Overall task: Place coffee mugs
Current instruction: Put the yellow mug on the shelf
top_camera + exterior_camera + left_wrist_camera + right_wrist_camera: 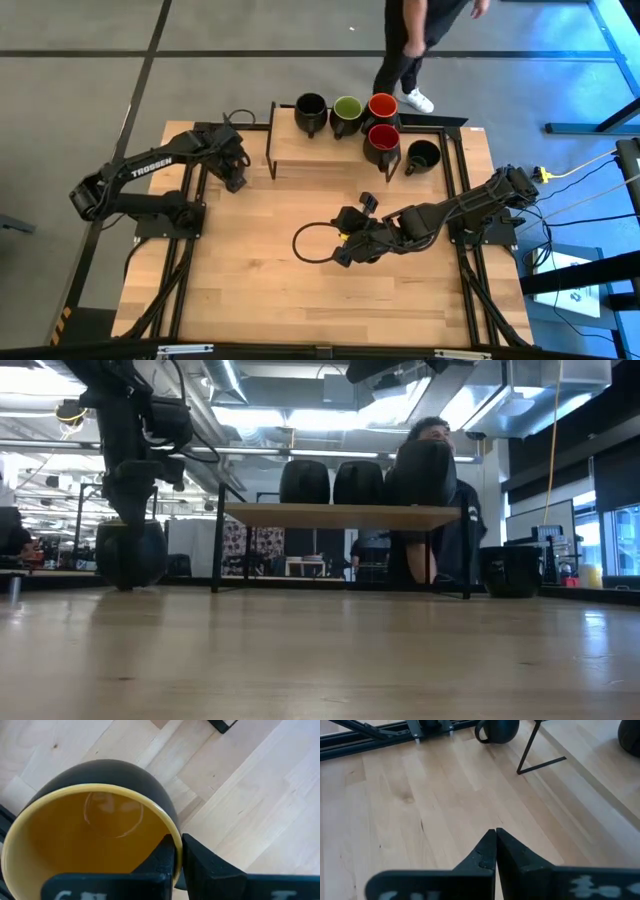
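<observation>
Wooden table (300, 300) fills the high view, with a person (410, 40) standing beyond its 12 o'clock edge; a low shelf (290, 150) sits at 12 o'clock, carrying a black mug (311, 112), a green mug (347, 114) and a red mug (383, 109), with a second red mug (383, 142) just in front; another black mug (424, 155) stands on the table beside the shelf at 1 o'clock. Left gripper (177, 857) hangs at 10 o'clock, clamped on the rim of the yellow mug (95, 830), one finger inside and one outside; the mug appears lifted off the wood, though the low view leaves that unsure. Right gripper (495, 845) waits near the centre, its fingers pressed together on nothing. Judged from this, the step in hand is carrying the yellow mug to a spot on the table; next the left arm should move down and a little toward the table's middle, and set the mug on the wood near 10 o'clock before letting go.
</observation>
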You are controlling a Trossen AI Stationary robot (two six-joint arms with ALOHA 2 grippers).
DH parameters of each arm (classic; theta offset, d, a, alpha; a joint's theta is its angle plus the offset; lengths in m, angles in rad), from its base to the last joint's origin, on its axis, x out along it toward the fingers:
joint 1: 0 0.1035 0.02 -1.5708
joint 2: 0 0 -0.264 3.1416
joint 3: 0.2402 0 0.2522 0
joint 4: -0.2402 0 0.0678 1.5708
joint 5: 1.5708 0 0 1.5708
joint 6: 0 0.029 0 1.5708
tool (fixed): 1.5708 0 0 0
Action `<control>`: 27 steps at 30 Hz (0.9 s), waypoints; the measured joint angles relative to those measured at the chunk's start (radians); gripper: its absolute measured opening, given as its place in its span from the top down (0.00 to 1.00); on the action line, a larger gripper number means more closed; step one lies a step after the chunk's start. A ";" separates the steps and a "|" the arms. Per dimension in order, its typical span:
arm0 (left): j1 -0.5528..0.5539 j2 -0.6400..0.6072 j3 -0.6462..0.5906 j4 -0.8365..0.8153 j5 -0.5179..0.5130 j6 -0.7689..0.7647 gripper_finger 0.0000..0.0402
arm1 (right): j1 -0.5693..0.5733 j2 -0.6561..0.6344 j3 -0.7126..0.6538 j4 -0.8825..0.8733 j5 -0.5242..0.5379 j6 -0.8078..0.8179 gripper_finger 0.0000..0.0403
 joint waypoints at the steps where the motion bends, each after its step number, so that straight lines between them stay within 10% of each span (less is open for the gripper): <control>1: -0.014 0.000 0.000 -0.004 -0.004 -0.005 0.96 | 0.000 0.000 0.000 0.000 0.000 0.000 1.00; 27: -0.575 0.001 0.134 -0.127 0.005 -0.408 0.96 | -0.006 -0.001 0.000 -0.008 -0.077 0.046 0.98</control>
